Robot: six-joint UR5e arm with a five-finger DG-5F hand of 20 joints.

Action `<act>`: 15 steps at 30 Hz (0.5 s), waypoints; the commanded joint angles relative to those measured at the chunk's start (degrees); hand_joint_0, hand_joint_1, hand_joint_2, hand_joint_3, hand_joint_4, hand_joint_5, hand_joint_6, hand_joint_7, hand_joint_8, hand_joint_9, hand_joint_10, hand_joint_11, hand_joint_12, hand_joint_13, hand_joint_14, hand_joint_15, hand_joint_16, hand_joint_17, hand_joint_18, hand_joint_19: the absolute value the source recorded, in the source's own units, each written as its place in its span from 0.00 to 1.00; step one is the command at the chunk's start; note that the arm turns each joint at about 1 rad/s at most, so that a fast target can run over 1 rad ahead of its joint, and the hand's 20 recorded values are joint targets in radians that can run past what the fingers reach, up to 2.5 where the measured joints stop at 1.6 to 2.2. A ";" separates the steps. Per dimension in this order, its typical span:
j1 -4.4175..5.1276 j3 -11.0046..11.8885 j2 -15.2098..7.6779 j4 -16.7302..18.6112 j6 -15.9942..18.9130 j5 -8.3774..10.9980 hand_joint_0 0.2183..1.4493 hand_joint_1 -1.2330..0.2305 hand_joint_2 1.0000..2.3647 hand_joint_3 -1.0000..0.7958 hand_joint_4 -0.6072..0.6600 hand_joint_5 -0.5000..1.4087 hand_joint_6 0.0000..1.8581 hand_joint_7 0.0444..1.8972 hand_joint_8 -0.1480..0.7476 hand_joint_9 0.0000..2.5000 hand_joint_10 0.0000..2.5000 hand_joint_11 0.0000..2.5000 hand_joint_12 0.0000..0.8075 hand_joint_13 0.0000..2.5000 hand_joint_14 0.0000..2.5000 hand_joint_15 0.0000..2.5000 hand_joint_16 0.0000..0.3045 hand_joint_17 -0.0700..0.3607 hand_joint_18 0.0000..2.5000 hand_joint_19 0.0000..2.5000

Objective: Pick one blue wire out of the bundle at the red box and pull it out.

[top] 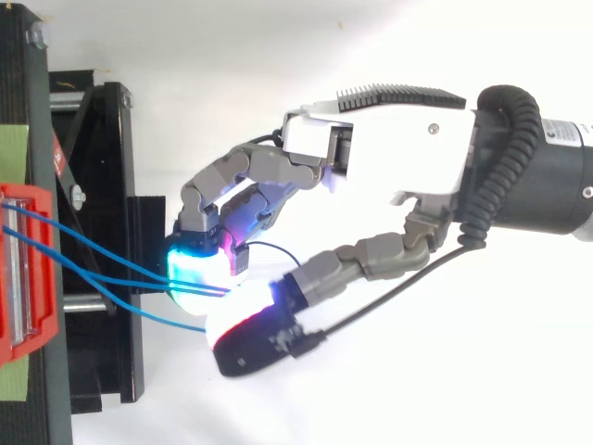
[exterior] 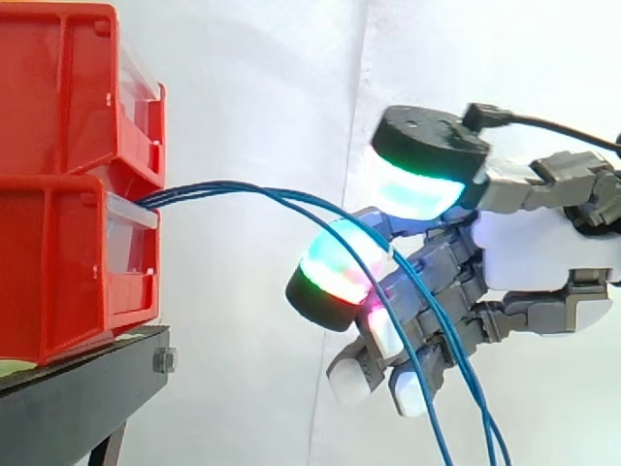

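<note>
Because the fingers (exterior: 335, 267) of the hand (top: 389, 148) gape narrowly around several thin blue wires (exterior: 252, 191) from the red plastic box (exterior: 49, 282), closing may pinch more than one.

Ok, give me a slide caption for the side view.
Blue wires arch out from between the stacked red bins and droop past the front of the hand.

Thin blue wires (exterior: 254, 191) — a loose bundle of a few strands — leave the front of the red box (exterior: 58, 272) just above its clear drawer. They arch rightward together, then spread slightly and droop steeply down.
</note>
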 commanded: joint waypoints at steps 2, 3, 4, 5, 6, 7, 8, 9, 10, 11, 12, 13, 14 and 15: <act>0.00 -0.03 0.00 0.06 -0.06 -0.04 0.30 0.50 0.01 0.44 0.68 0.19 0.40 0.52 0.57 0.35 0.01 0.27 0.56 0.27 0.00 0.15 0.19 0.47 0.28 0.21; 0.00 -0.03 0.00 0.15 -0.06 -0.04 0.30 0.50 0.01 0.46 0.69 0.19 0.39 0.52 0.57 0.35 0.01 0.27 0.56 0.27 0.01 0.15 0.19 0.47 0.28 0.21; 0.00 -0.03 0.00 0.06 -0.15 -0.04 0.31 0.48 0.01 0.47 0.70 0.19 0.39 0.52 0.58 0.35 0.01 0.26 0.58 0.27 0.01 0.15 0.20 0.48 0.29 0.21; 0.00 -0.03 0.00 -0.03 -0.15 -0.04 0.31 0.48 0.01 0.48 0.70 0.19 0.38 0.53 0.58 0.36 0.01 0.27 0.58 0.27 0.00 0.15 0.20 0.48 0.29 0.21; 0.00 -0.03 0.00 -0.03 -0.15 -0.04 0.31 0.47 0.01 0.49 0.70 0.19 0.38 0.53 0.59 0.36 0.01 0.27 0.58 0.27 0.00 0.15 0.20 0.48 0.29 0.21; 0.00 -0.03 0.00 0.06 -0.15 0.04 0.30 0.45 0.01 0.49 0.70 0.19 0.38 0.53 0.58 0.36 0.01 0.28 0.58 0.27 0.00 0.15 0.20 0.48 0.29 0.21; 0.00 -0.03 0.00 -0.03 -0.15 0.04 0.30 0.44 0.02 0.49 0.70 0.19 0.38 0.53 0.59 0.36 0.01 0.28 0.58 0.27 0.01 0.15 0.20 0.48 0.29 0.21; 0.00 0.06 0.00 0.06 -0.15 0.04 0.30 0.43 0.01 0.49 0.70 0.19 0.38 0.53 0.59 0.35 0.01 0.28 0.58 0.28 0.00 0.15 0.20 0.48 0.29 0.21; 0.00 -0.03 0.00 0.06 -0.15 -0.04 0.30 0.39 0.01 0.49 0.69 0.18 0.39 0.53 0.58 0.35 0.01 0.28 0.58 0.28 0.01 0.15 0.20 0.48 0.29 0.21; 0.00 -0.03 0.00 0.06 -0.15 -0.04 0.30 0.38 0.01 0.49 0.70 0.18 0.40 0.52 0.58 0.35 0.01 0.29 0.58 0.28 0.00 0.15 0.20 0.48 0.29 0.21; 0.00 0.06 0.00 0.06 -0.15 -0.04 0.30 0.36 0.01 0.49 0.70 0.18 0.40 0.53 0.58 0.35 0.01 0.28 0.58 0.28 0.00 0.15 0.20 0.48 0.30 0.21; 0.00 -0.03 0.00 0.06 -0.15 -0.04 0.30 0.36 0.01 0.49 0.70 0.18 0.41 0.53 0.58 0.35 0.01 0.28 0.58 0.28 0.00 0.15 0.20 0.48 0.30 0.20; 0.00 -0.03 0.00 0.06 -0.15 -0.04 0.30 0.36 0.01 0.49 0.71 0.17 0.41 0.52 0.58 0.35 0.01 0.28 0.58 0.28 0.01 0.15 0.20 0.48 0.30 0.21; 0.00 0.06 0.00 0.06 -0.15 -0.04 0.30 0.34 0.01 0.48 0.70 0.17 0.42 0.52 0.58 0.35 0.01 0.29 0.57 0.28 0.01 0.15 0.19 0.47 0.30 0.20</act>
